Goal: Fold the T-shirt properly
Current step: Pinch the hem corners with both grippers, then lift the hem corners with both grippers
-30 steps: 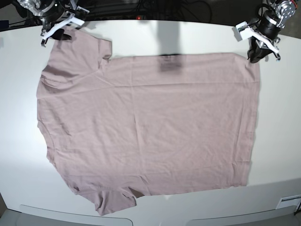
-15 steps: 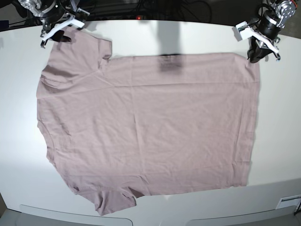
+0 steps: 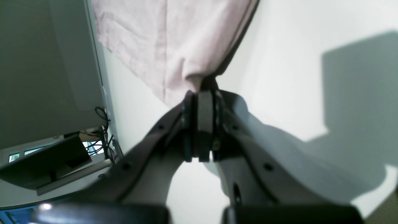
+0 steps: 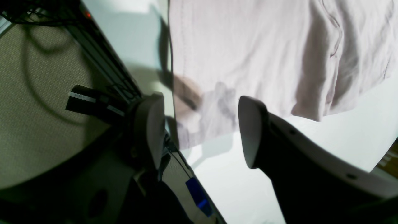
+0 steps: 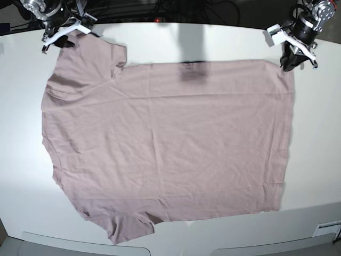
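The mauve-pink T-shirt (image 5: 170, 133) lies spread flat on the white table (image 5: 160, 40), neck and sleeves to the left, hem to the right. My left gripper (image 5: 290, 63) is at the far right corner of the hem. In the left wrist view its jaws (image 3: 201, 93) are shut on a pinch of the T-shirt (image 3: 174, 46). My right gripper (image 5: 66, 36) hovers open over the far left sleeve. In the right wrist view the sleeve edge of the T-shirt (image 4: 248, 46) lies below the open gripper (image 4: 202, 127), and the fingers (image 4: 252, 130) hold nothing.
Cables and dark equipment (image 5: 176, 8) sit behind the table's far edge. A small white label (image 5: 327, 228) is at the front right. Floor and a dark box (image 4: 90, 99) show beside the table edge in the right wrist view.
My right gripper has moved slightly left and to the front over the sleeve, staying open. The left gripper and the T-shirt have not moved.
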